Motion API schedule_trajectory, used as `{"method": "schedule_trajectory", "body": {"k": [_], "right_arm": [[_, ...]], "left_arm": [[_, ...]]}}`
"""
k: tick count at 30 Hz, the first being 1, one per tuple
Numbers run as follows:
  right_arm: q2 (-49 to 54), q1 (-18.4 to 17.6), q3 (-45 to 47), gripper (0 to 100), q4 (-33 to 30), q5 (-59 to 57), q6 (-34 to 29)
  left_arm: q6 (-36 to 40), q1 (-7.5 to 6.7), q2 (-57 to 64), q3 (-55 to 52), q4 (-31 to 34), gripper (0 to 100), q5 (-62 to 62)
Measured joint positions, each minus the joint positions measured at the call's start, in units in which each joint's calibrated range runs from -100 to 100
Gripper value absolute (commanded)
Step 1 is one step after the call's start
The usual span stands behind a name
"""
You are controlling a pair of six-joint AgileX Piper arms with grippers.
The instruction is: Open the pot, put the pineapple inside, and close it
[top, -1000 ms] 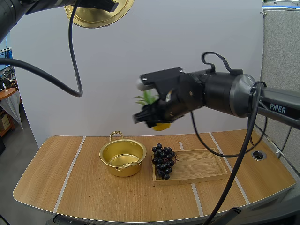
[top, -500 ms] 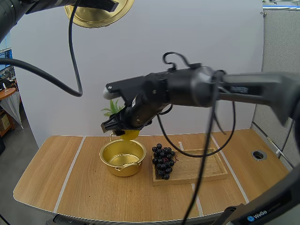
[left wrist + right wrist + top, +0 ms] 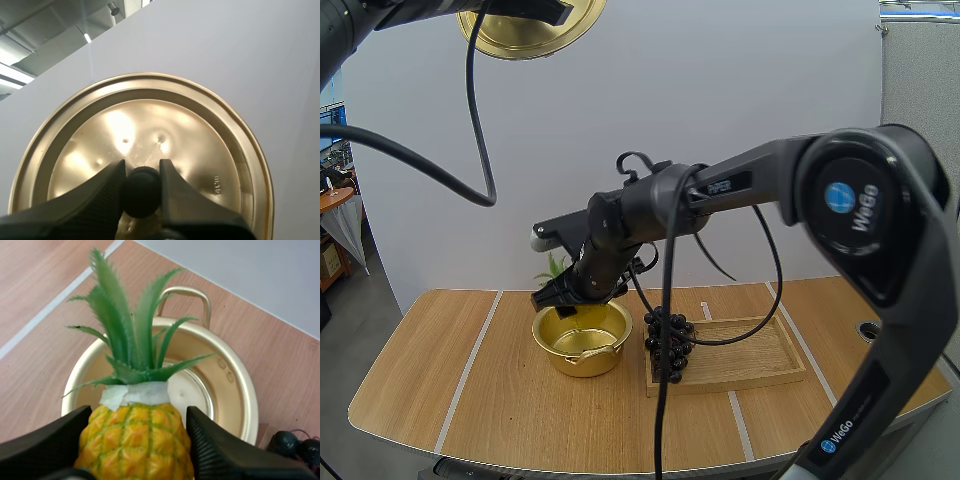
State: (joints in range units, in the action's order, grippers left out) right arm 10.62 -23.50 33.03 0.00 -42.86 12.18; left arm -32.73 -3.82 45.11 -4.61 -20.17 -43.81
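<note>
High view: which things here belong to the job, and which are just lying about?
Job: open pot; lid in left gripper; pineapple in right gripper, over the pot.
Lying about: grapes; wooden tray.

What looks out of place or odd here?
Nothing spilled or damaged. The lid is up in the air because the left gripper pinches its knob; the right gripper holds the pineapple over the open pot. The grapes crowd one end of the tray.

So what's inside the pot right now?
The pot shows a bare gold floor; the pineapple, pinched by the right gripper above it, hides the rest.
</note>
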Motion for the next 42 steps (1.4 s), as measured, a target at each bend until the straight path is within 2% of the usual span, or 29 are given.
{"method": "schedule_trajectory", "body": {"k": [3, 10, 20, 35, 36, 37, 39, 40, 41, 42], "right_arm": [[-5.5, 0.0, -1.3, 0, 0.0, 0.2, 0.0], [-10.8, 0.2, -3.0, 0, -0.6, 0.0, 0.0], [-14.0, 2.2, -4.5, 0, -0.6, -1.8, 0.0], [-17.6, 2.2, -4.8, 0, 0.5, -1.9, 0.5], [-17.9, 2.2, -4.9, 2, 1.0, -1.9, 0.9], [-17.9, 2.2, -4.9, 12, 1.2, -1.9, 1.2], [-18.1, 2.2, -4.9, 47, 1.9, -1.9, 2.3], [-18.3, 2.2, -4.9, 66, 2.5, -2.1, 3.6], [-18.3, 2.2, -4.9, 91, 2.8, -2.3, 4.3], [-18.3, 2.2, -4.9, 100, 2.8, -2.3, 4.4]], "left_arm": [[0.0, 0.00, 0.0, 0.0, 0.0, 0, 0.0], [0.0, 0.00, 0.0, 0.0, 0.0, 0, 0.0], [0.0, 0.00, 0.0, 0.0, 0.0, 0, 0.0], [0.0, 0.00, 0.0, 0.0, 0.0, 0, 0.0], [0.0, 0.00, 0.0, 0.0, 0.0, 0, 0.0], [0.0, 0.00, 0.0, 0.0, 0.0, 0, 0.0], [0.0, 0.00, 0.0, 0.0, 0.0, 0, 0.0], [0.0, 0.00, 0.0, 0.0, 0.0, 0, 0.0], [0.0, 0.00, 0.0, 0.0, 0.0, 0, 0.0], [0.0, 0.00, 0.0, 0.0, 0.0, 0, 0.0]]}}
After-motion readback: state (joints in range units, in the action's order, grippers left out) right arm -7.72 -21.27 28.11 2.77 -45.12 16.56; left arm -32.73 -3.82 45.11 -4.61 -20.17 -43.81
